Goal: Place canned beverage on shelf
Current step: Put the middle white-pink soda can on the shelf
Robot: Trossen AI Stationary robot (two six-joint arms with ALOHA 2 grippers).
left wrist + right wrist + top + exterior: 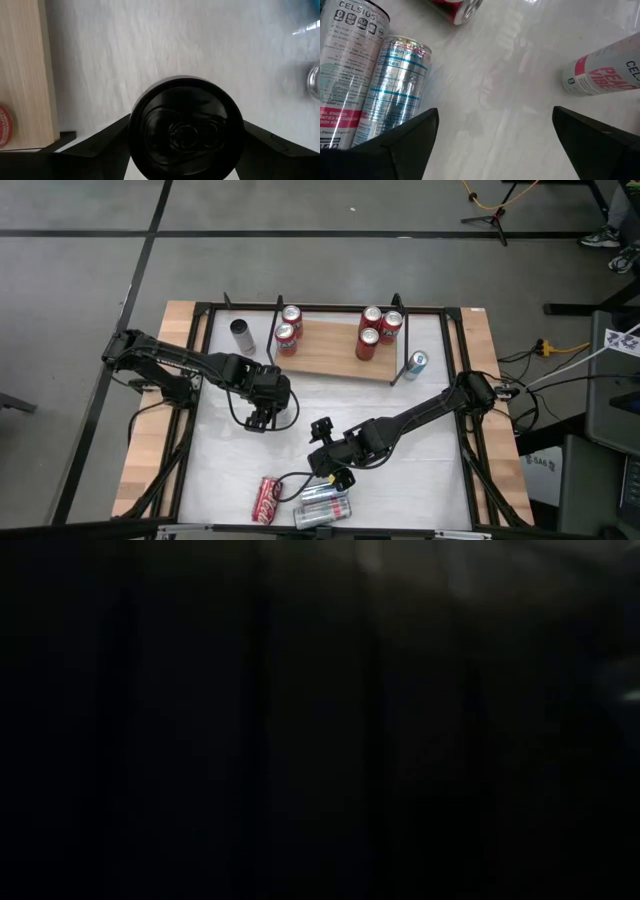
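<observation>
Seemingly, left tool (262,420) straddles a black can (186,130), pointing downward.

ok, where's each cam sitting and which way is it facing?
High: above the table, facing straight down; both arms, shelf.
Low: dark, nothing readable.
Left wrist: faces down at the table; left pincer flanking a black can.
Right wrist: faces lying cans; open right pincer.
Shared: high and right wrist both show the lying red can.
</observation>
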